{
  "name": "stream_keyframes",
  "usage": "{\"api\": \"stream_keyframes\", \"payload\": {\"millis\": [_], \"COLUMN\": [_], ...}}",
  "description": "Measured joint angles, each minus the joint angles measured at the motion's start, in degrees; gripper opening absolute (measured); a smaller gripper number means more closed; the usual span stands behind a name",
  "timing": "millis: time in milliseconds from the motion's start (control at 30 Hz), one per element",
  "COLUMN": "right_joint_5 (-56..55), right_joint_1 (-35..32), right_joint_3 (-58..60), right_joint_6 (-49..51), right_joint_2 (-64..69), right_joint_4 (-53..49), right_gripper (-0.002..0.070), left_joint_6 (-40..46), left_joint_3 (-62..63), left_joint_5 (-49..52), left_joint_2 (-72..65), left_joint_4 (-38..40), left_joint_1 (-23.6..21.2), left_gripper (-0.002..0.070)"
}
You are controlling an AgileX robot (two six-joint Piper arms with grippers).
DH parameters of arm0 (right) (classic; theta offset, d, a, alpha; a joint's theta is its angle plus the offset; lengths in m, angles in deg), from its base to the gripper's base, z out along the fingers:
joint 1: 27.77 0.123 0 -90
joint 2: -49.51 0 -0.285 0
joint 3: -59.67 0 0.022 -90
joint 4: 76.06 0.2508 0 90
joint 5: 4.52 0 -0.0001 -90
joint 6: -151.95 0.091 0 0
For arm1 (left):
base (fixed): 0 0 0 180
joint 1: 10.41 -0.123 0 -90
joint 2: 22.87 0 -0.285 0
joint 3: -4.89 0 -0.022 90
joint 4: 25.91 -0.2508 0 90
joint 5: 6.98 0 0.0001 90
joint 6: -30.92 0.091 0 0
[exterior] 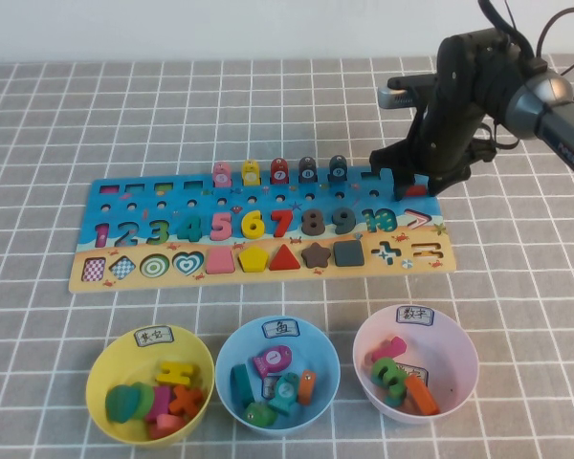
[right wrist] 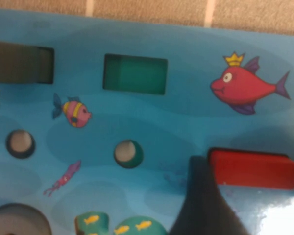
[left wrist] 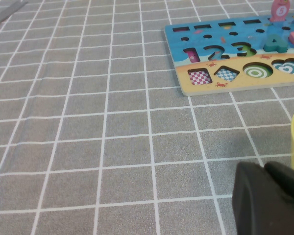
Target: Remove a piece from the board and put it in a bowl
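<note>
Piece (right wrist: 252, 169): small flat red bar, lying on the board (exterior: 124, 234) at its far right blue corner. Right gripper (exterior: 408, 184) spread around it, one finger (right wrist: 206, 205) just beside. Left gripper (left wrist: 269, 200): closed on nothing, near yellow bowl (exterior: 110, 368).

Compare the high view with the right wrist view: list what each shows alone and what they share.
High view only: the yellow bowl, blue bowl and pink bowl, the numbers and shapes, and the right arm reaching to the board's far right corner.

Right wrist view only: a painted crowned fish.

Shared: the board and the open right gripper at the red piece. Neither shows the left gripper.
</note>
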Motion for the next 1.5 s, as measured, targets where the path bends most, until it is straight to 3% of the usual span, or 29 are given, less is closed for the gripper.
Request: {"api": "stream_keyframes", "payload": {"millis": [733, 1500], "right_joint_5": [-1.31, -1.31], "right_joint_1": [-0.04, -0.04], "right_joint_3": [0.00, 0.00], "right_joint_6": [-0.12, -0.12], "right_joint_2": [0.10, 0.10], "right_joint_4": [0.00, 0.00], "right_gripper": [0.0373, 0.0283], "left_joint_6": [0.00, 0.00], "left_joint_3": [0.00, 0.00], "left_joint_5": [0.00, 0.00], "left_joint_2": [0.00, 0.00], "left_joint_4": [0.00, 0.00], "left_joint_1": [0.00, 0.00], "left_gripper": [-0.0001, -0.0001]}}
